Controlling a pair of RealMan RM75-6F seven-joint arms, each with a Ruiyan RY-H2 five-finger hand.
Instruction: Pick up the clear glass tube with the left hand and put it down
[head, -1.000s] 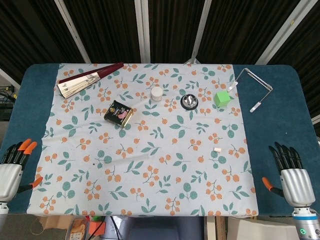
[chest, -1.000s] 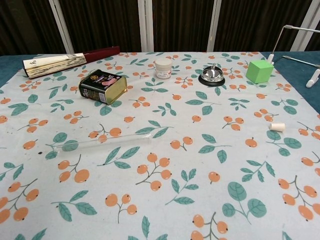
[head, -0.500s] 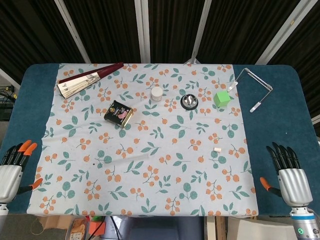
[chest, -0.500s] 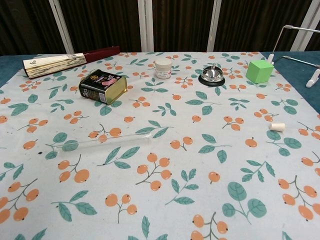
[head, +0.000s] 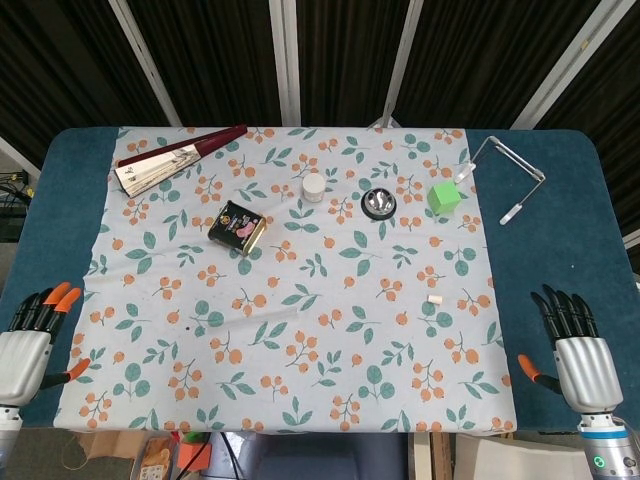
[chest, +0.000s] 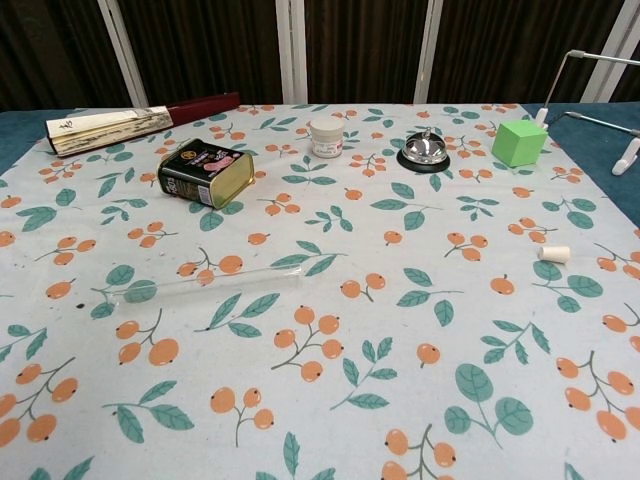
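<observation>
Both hands, left hand (head: 25, 345) and right hand (head: 580, 350), are being held empty, fingers spread, well apart from the clear glass tube (chest: 195, 286) lying on the bench (head: 45, 230).

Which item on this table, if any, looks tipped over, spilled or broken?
Only the dark tin seems tipped: it lies on its side beside the folded fan, label facing up. The clear glass tube lies flat on the cloth, looking whole. Nothing appears spilled or broken. Both the left hand and right hand hover open above the table's near corners.
</observation>
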